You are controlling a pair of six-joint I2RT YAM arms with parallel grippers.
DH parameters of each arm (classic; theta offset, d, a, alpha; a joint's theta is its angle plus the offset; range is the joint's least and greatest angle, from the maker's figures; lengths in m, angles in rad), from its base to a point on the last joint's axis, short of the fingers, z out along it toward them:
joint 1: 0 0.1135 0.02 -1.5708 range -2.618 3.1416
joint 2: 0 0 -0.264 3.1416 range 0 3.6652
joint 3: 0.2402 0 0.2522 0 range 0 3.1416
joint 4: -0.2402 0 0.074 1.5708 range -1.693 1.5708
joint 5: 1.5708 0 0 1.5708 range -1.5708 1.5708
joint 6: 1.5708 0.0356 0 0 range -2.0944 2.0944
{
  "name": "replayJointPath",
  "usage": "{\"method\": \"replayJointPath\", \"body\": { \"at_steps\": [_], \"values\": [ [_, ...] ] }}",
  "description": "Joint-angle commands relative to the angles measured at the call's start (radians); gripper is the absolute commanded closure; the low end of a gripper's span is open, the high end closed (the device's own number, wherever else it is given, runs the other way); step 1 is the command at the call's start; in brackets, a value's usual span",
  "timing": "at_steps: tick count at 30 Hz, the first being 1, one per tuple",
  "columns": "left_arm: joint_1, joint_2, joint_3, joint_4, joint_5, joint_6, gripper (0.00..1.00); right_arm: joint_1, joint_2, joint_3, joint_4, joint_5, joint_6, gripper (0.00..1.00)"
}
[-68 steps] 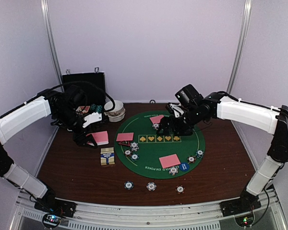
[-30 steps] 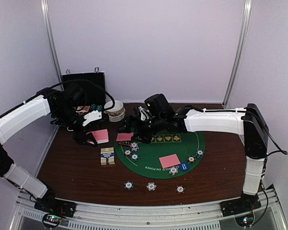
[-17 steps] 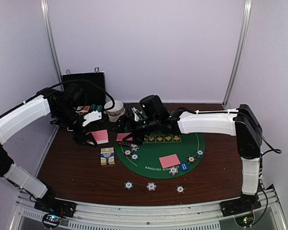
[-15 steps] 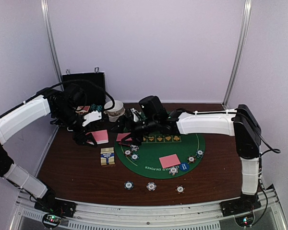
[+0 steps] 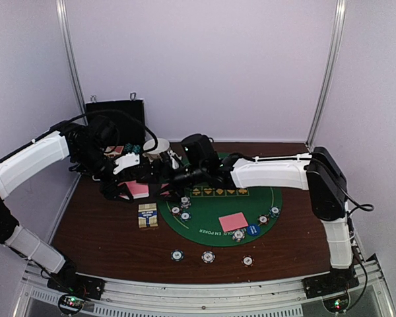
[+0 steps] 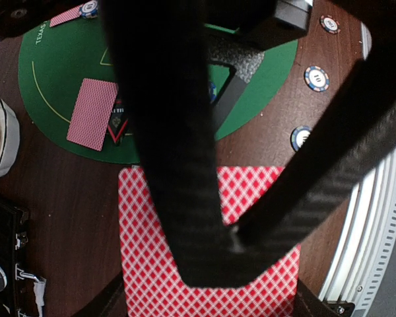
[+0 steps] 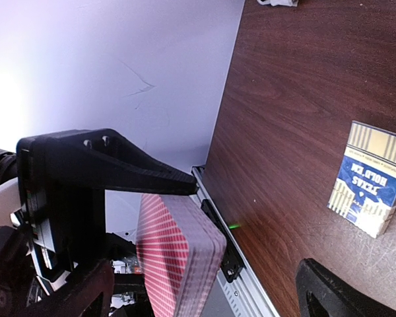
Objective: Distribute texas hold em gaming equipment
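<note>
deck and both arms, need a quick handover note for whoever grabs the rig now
Left gripper: shut on deck, held left of mat.
Right gripper: open, empty, close by the deck.
Done: cards and chips on the mat; three near chips off it.
Left: right gripper probably takes the next card; deal the rest out.

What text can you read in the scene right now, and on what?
"TEXAS HOLD'EM": card box, seen upside down.
"HOLD EM POKER": near rim of the green mat.
"TEXAS": the same mat's rim, left wrist view.
Poker chips: one reads "10", left wrist view.
</note>
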Motion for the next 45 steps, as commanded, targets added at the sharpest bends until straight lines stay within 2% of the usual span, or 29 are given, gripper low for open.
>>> {"method": "replayJointPath", "body": {
  "at_steps": [1,7,14,22,35,45],
  "values": [
    [-0.006,0.002,0.04,0.018,0.019,-0.001,1.0,0.018,0.055,0.079,0.036,-0.044,0.03,0.0],
    [-0.007,0.004,0.04,0.018,0.02,-0.002,1.0,0.026,0.11,0.134,0.049,-0.071,0.06,0.01],
    [-0.007,0.0,0.04,0.018,0.022,-0.001,1.0,0.022,0.146,0.157,0.056,-0.079,0.079,0.07],
    [-0.007,-0.004,0.04,0.017,0.022,-0.002,1.0,-0.009,0.119,0.052,0.111,-0.062,0.105,0.22],
    [-0.007,-0.012,0.033,0.018,0.017,-0.001,1.0,-0.038,0.042,-0.019,0.049,-0.059,0.035,0.47],
    [-0.007,-0.009,0.031,0.017,0.016,-0.002,1.0,-0.044,-0.036,-0.029,0.04,-0.072,0.021,0.53]
  ]
}}
